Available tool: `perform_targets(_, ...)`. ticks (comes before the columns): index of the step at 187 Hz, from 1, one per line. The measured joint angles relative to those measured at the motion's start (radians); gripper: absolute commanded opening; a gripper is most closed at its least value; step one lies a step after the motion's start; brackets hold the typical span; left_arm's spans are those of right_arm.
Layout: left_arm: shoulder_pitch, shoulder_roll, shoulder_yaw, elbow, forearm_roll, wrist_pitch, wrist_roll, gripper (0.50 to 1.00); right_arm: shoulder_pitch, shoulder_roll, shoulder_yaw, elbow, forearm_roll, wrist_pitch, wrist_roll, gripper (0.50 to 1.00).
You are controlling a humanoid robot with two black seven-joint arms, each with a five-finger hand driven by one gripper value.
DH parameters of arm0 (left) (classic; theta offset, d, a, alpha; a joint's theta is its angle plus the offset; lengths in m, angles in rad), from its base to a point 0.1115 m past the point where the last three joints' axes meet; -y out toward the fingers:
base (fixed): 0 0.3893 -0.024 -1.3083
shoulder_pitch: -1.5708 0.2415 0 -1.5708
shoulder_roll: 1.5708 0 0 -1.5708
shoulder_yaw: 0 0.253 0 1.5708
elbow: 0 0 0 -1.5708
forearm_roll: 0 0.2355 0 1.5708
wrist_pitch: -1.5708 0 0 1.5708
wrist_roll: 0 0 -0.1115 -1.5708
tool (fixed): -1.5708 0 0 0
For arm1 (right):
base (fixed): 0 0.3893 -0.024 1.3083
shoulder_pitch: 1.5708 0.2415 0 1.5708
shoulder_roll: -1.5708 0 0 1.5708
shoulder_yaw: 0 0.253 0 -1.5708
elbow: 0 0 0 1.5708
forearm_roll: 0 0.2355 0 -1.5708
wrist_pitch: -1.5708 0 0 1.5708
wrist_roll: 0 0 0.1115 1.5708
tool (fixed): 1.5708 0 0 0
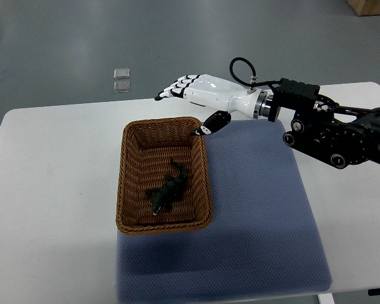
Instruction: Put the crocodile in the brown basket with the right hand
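one small dark-green crocodile (168,188) lies inside the brown basket (164,227), on its woven floor a little toward the near right part, snout pointing to the near end and tail running toward the far end. it sits flat, belly down as far as i can tell, touching no wall of the basket.

the right hand (199,88) hovers above and just past the basket's far right corner, its arm coming in from the right edge. its fingers (171,92) are stretched out nearly straight and side by side, pointing left, and the thumb (214,121) hangs down apart from them toward the rim; nothing is between them, so the hand is empty. the left hand does not show.

judging from how things lie, the placing looks done, with the toy resting where the task wants it.

as for handling, the crocodile looks like a light moulded toy, probably plastic or soft rubber, with a bumpy back that should give some grip. the tail and legs are thin and may bend or slip out of a pinch, so the thick trunk between the legs is the better place to take it, thumb on one flank and fingers on the other. being so low and flat, it leaves little to get under.

the basket stands on a white table (50,190), partly over a blue mat (259,202).
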Motion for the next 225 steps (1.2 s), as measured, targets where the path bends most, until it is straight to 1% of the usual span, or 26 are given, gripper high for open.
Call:
perform_targets(12, 0.0, 0.0, 0.0, 0.0, 0.0, 0.0, 0.0, 1.0, -0.028, -0.002, 0.078, -0.031, 0.079, 0.057, -0.022, 0.885)
perform_targets(25, 0.0, 0.0, 0.0, 0.0, 0.0, 0.0, 0.0, 1.0, -0.056, -0.002, 0.173, -0.077, 0.17, 0.117, -0.062, 0.885)
perform_targets(40, 0.0, 0.0, 0.0, 0.0, 0.0, 0.0, 0.0, 1.0, -0.084, 0.002, 0.251, -0.125, 0.26, 0.164, -0.106, 0.885)
perform_targets(61, 0.0, 0.0, 0.0, 0.0, 0.0, 0.0, 0.0, 1.0, -0.123, 0.006, 0.326, -0.168, 0.378, 0.206, -0.152, 0.885)
perform_targets(90, 0.0, 0.0, 0.0, 0.0, 0.0, 0.0, 0.0, 1.0, -0.174, 0.009, 0.419, -0.211, 0.547, 0.242, -0.21, 0.887)
perform_targets(120, 0.0, 0.0, 0.0, 0.0, 0.0, 0.0, 0.0, 1.0, -0.225, 0.01, 0.51, -0.231, 0.714, 0.281, -0.292, 0.887)
perform_targets(150, 0.0, 0.0, 0.0, 0.0, 0.0, 0.0, 0.0, 1.0, -0.284, 0.02, 0.626, -0.231, 0.761, 0.294, -0.342, 0.893)
perform_targets(172, 0.0, 0.0, 0.0, 0.0, 0.0, 0.0, 0.0, 1.0, -0.332, 0.037, 0.758, -0.23, 0.754, 0.333, -0.389, 0.893)
perform_targets(185, 0.0, 0.0, 0.0, 0.0, 0.0, 0.0, 0.0, 1.0, -0.356, 0.041, 0.821, -0.227, 0.752, 0.351, -0.404, 0.893)
perform_targets(206, 0.0, 0.0, 0.0, 0.0, 0.0, 0.0, 0.0, 1.0, -0.388, 0.045, 0.887, -0.223, 0.752, 0.362, -0.41, 0.895)
perform_targets(208, 0.0, 0.0, 0.0, 0.0, 0.0, 0.0, 0.0, 1.0, -0.39, 0.046, 0.891, -0.223, 0.752, 0.362, -0.41, 0.897)
perform_targets(212, 0.0, 0.0, 0.0, 0.0, 0.0, 0.0, 0.0, 1.0, -0.394, 0.048, 0.897, -0.222, 0.752, 0.362, -0.41, 0.923)
perform_targets(214, 0.0, 0.0, 0.0, 0.0, 0.0, 0.0, 0.0, 1.0, -0.396, 0.049, 0.901, -0.222, 0.752, 0.362, -0.41, 0.928)
perform_targets(225, 0.0, 0.0, 0.0, 0.0, 0.0, 0.0, 0.0, 1.0, -0.414, 0.063, 0.929, -0.222, 0.751, 0.361, -0.41, 0.928)
